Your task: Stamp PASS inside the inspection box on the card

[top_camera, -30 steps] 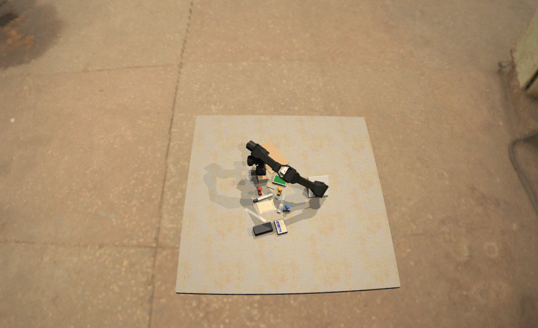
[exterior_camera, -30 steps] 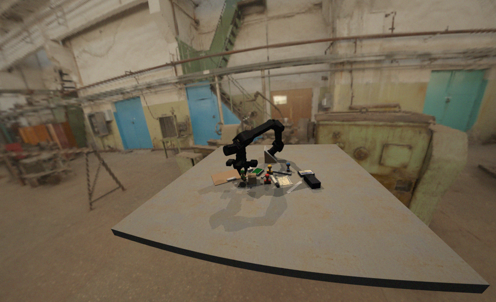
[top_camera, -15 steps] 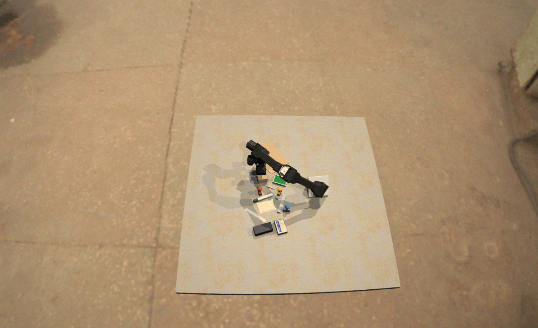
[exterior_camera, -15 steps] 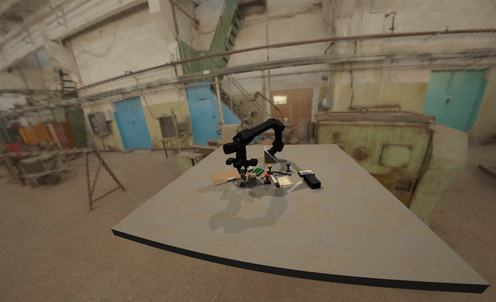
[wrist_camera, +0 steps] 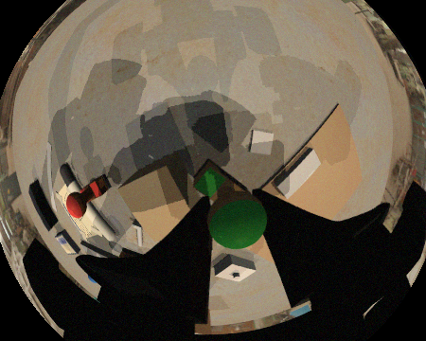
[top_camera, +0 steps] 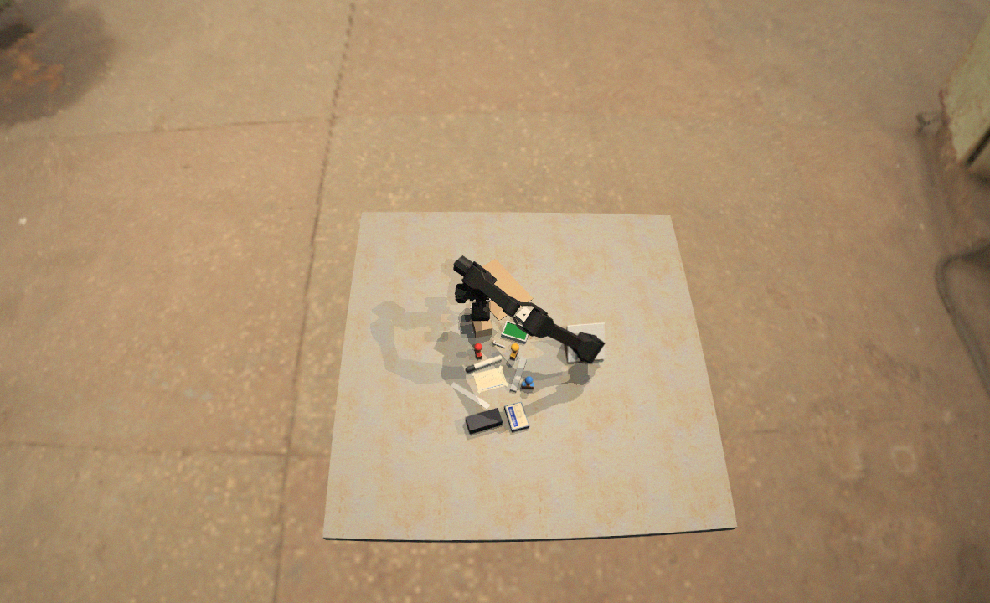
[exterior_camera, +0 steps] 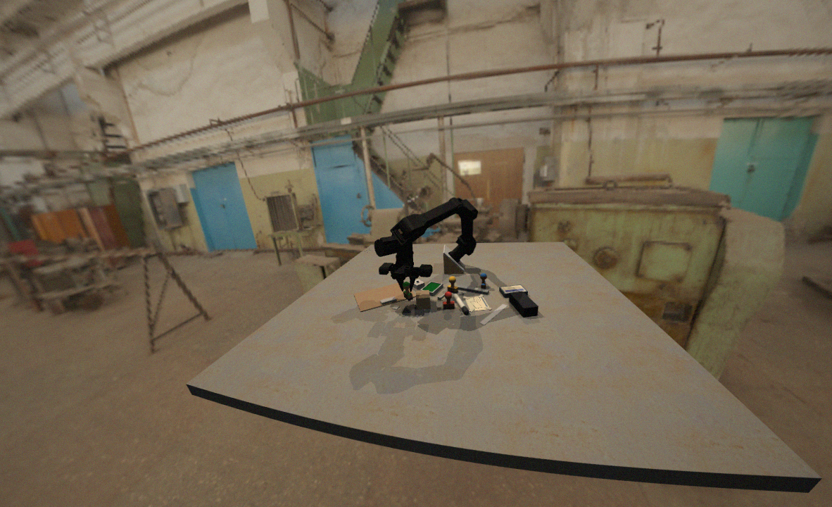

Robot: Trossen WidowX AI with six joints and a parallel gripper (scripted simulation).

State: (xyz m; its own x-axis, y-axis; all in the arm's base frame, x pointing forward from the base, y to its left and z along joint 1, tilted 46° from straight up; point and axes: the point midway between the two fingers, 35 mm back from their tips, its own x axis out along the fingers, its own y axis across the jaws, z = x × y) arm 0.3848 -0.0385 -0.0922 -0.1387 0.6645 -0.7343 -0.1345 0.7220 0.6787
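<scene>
- The gripper (wrist_camera: pixel 238 222) is pinching the green-knobbed stamp (wrist_camera: pixel 238 219), judged to be the PASS stamp; its knob is sitting between the two dark fingers in the wrist view.
- In the exterior view the stamp (exterior_camera: pixel 407 289) is hanging clear of the bench (exterior_camera: pixel 532 378), above the edge of the brown cardboard sheet (exterior_camera: pixel 374 296) and just beside a small tan block (exterior_camera: pixel 422 301).
- Step in hand, as judged: the pickup is done and the inking step is starting.
- The green ink pad (top_camera: pixel 514 330) is lying near the arm's forearm, between the cardboard sheet and the yellow stamp (top_camera: pixel 514 348).
- The next move calls for carrying the stamp over the pad and lowering it flat.
- The card (top_camera: pixel 488 378) is lying beyond the red stamp (top_camera: pixel 477 348), well apart from the gripper.
</scene>
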